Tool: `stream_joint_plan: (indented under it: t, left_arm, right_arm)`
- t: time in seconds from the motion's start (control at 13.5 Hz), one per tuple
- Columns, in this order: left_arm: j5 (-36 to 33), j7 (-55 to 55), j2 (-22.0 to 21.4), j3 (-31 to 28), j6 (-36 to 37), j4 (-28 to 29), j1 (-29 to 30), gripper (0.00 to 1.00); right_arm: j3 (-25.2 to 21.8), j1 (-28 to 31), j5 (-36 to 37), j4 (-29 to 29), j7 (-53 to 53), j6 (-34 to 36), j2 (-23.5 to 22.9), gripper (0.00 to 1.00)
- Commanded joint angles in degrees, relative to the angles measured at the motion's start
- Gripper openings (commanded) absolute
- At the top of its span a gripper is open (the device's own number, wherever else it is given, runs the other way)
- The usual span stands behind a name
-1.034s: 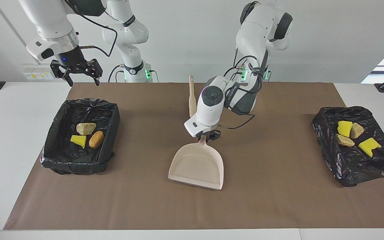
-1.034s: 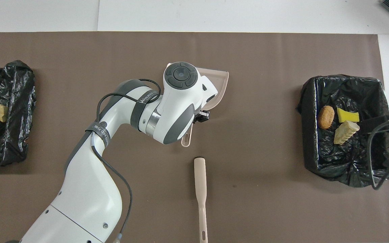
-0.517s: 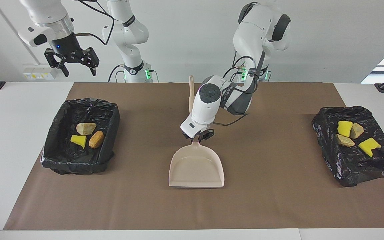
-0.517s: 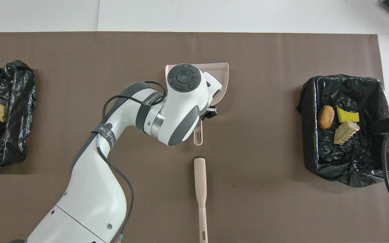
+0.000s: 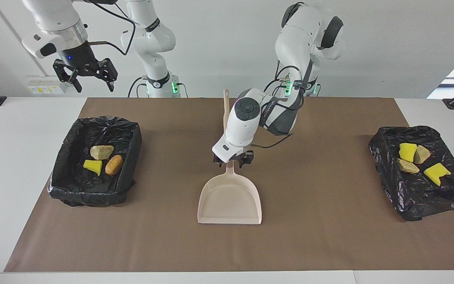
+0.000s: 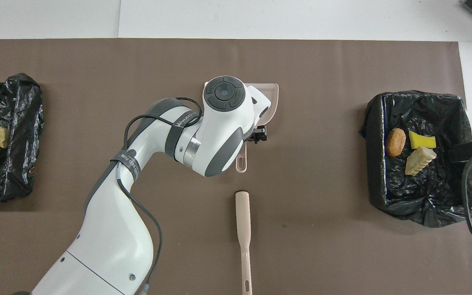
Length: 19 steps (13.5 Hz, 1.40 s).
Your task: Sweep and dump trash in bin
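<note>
Left gripper: I am hovering it low over the handle of the dustpan, a finger showing on either side of the handle with gaps, so my jaws are standing apart and gripping nothing.
Dustpan: it is lying flat on the brown mat at the middle of the table, mouth pointing away from me, handle pointing toward me.
Brush: it is lying on the mat nearer to me than the dustpan, in line with the dustpan's handle and apart from it.
Right gripper: I am holding it high in the air, over the table's edge by the bin at my right arm's end, fingers spread and holding nothing; this arm is waiting.
Trash, right arm's end: three pieces are sitting in the black-lined bin there, a tan lump, a yellow chunk and a brown lump, close together.
Trash, left arm's end: four pieces are resting on the crumpled black bag there, two yellow chunks and two tan lumps, clustered and touching.
</note>
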<state>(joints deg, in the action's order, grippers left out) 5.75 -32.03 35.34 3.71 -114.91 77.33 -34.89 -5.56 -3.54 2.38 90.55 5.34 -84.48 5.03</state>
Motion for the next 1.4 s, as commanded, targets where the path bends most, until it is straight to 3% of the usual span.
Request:
stream_joint_plan:
  t: [0.0, 0.44, 0.96, 1.18, 1.33]
  left_arm:
    - [-0.82, 1.69, -8.05, -1.51, 0.65, 5.96, 0.35, 1.00]
    - [-1.00, 21.01, -27.92, -2.13, 3.79, 21.71, 12.36, 1.00]
    - [-4.87, 40.88, -39.11, -2.22, 19.44, 18.66, 26.43, 1.00]
    - [-5.04, 45.30, -37.45, -2.31, 28.48, 9.71, 29.61, 1.00]
    - [-4.52, 45.30, -37.18, -2.48, 30.70, 8.63, 30.50, 1.00]
  right_arm:
    - [0.11, 0.73, -1.15, -0.11, 1.69, -0.68, -0.11, 1.00]
    - [0.11, 0.73, -1.24, -0.11, 1.69, -0.68, -0.11, 1.00]
    - [0.11, 0.64, -1.24, -0.38, 1.61, -0.60, -0.20, 1.00]
    - [0.55, 0.47, -1.33, -0.29, 1.61, -0.42, -0.11, 1.00]
    - [0.55, 0.55, -1.24, -0.29, 1.52, -0.42, -0.11, 1.00]
